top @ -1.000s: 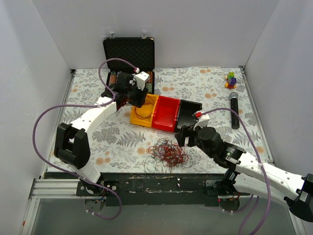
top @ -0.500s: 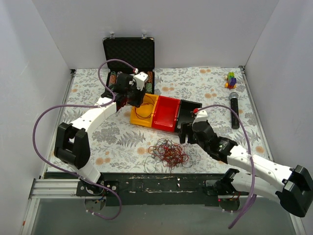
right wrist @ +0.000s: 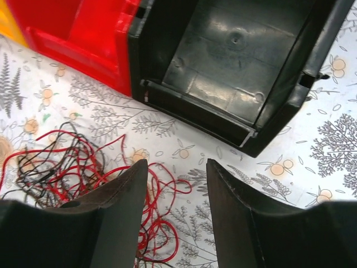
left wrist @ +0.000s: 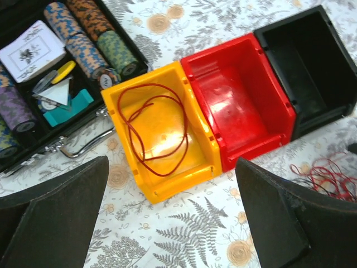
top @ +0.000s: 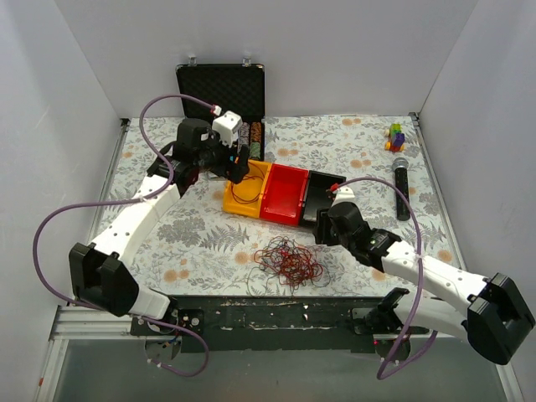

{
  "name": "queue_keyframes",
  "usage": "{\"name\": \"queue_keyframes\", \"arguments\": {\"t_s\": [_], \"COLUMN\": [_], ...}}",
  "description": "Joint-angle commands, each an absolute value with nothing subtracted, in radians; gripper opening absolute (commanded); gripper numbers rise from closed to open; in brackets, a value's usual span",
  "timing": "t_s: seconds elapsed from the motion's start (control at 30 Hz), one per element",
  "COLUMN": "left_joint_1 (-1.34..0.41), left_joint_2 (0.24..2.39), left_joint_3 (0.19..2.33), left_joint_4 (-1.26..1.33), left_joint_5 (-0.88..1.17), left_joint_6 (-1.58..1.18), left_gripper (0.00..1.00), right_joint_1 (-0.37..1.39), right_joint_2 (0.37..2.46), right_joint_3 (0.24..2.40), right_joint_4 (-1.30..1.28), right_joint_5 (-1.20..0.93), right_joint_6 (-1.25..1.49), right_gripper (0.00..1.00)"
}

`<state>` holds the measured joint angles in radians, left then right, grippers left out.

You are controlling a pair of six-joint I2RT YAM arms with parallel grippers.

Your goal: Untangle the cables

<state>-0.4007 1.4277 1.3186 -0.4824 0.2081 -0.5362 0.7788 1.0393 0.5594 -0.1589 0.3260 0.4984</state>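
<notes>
Left gripper (left wrist: 172, 164) has lifted back from the yellow bin (left wrist: 173, 188), jaws now spread wide and empty. One red wire (left wrist: 149, 129) lies loose in that bin, so it reads as freed and dropped off. Right gripper (right wrist: 177, 167) has lowered beside the black bin (right wrist: 223, 56), jaws half spread with nothing visibly pinched. Remaining cables (top: 289, 261) sit tangled on the table, near centre, so most of the task is left.
</notes>
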Motion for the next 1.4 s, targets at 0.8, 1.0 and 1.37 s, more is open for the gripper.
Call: {"name": "queue_keyframes", "arguments": {"t_s": [0.8, 1.0, 1.37], "left_joint_1": [-0.443, -0.669, -0.791], "left_joint_2": [1.275, 1.324, 1.629], "left_joint_3": [1.121, 1.039, 1.156], "left_joint_4": [-0.555, -0.569, -0.465], "left_joint_5": [0.558, 0.546, 0.495], "left_joint_6": [-0.38, -0.376, -0.466], "left_gripper": [0.98, 0.98, 0.93], "right_joint_1": [0.578, 0.578, 0.578], "right_joint_2": [1.208, 0.993, 0.799], "right_joint_3": [0.669, 0.525, 0.439], "right_joint_4": [-0.094, -0.06, -0.109], "right_joint_5": [0.178, 0.15, 0.141], "right_joint_6": [0.34, 0.443, 0.509], "right_gripper": [0.64, 0.66, 0.67]}}
